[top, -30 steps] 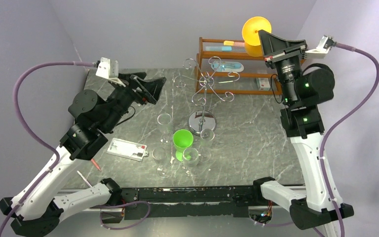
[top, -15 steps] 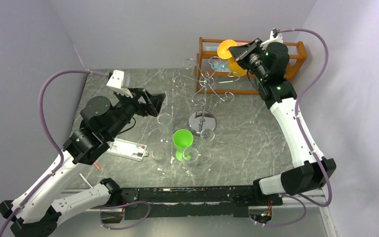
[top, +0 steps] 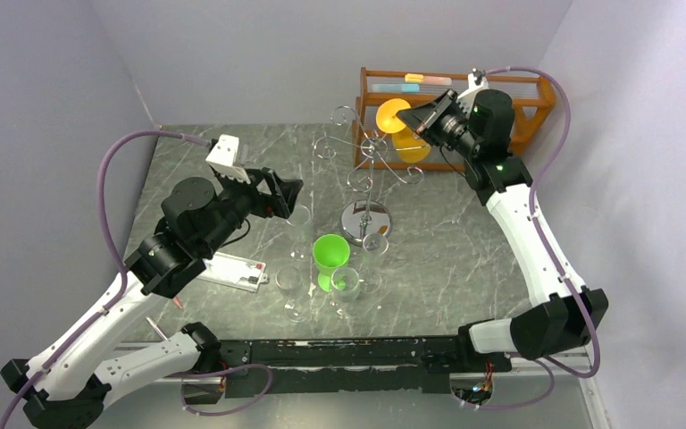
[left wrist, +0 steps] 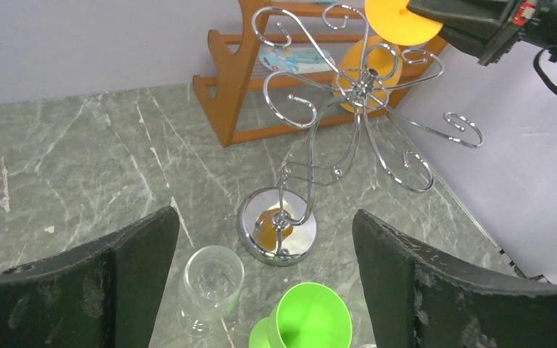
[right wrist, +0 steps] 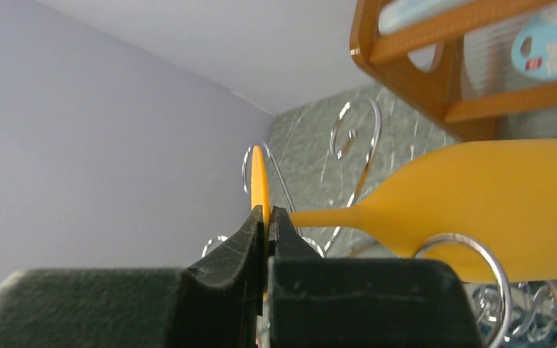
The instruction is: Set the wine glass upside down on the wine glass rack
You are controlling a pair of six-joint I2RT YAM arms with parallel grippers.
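Note:
The wine glass is orange plastic. My right gripper is shut on the rim of its round foot and holds it upside down, bowl hanging down. The glass hangs among the back right scroll arms of the chrome wine glass rack, whose disc base stands mid-table. In the left wrist view the orange bowl shows behind the rack's top hub. My left gripper is open and empty, left of the rack, above a clear glass.
A brown wooden shelf rack stands at the back right behind the right gripper. A green cup and several clear glasses stand in front of the rack's base. A white box lies at the left.
My right arm has swung left and down, carrying the orange glass from above the wooden shelf to the rack's arms. My left arm has moved down.

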